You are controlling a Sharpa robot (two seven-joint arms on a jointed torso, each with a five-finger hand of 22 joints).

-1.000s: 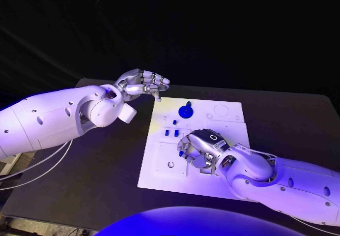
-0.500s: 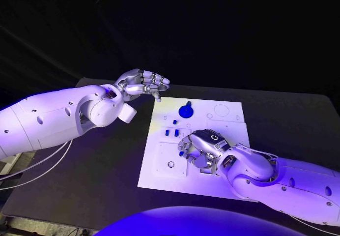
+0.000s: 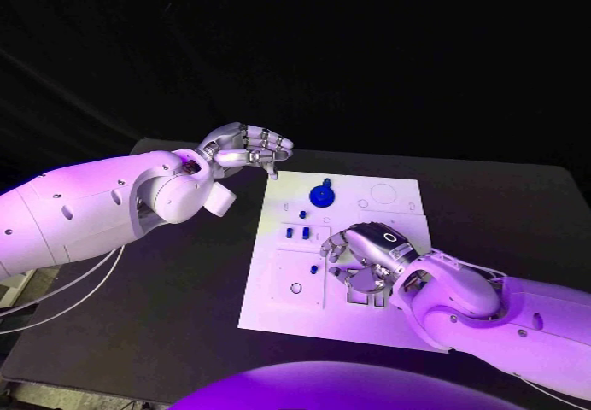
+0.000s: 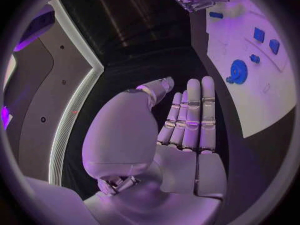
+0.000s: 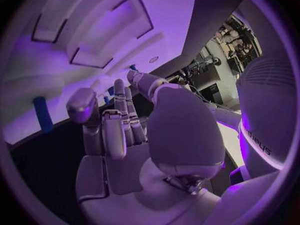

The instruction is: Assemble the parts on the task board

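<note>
Board (image 3: 281, 290) lies mid-table | right hand (image 3: 365, 260) is low over its near middle, fingers curled, grip unclear | left hand (image 3: 250, 146) hovers off its far-left corner, fingers curled, holding nothing | blue disc (image 3: 321, 195) and small parts (image 3: 297, 231) on board

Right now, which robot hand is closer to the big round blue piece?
Left. The left hand hangs off the task board's far left corner, a short way from the round blue piece. The right hand is lower down over the board, farther off.

Robot lab or showroom, black table (image 3: 160, 290), white task board (image 3: 370, 192)
</note>
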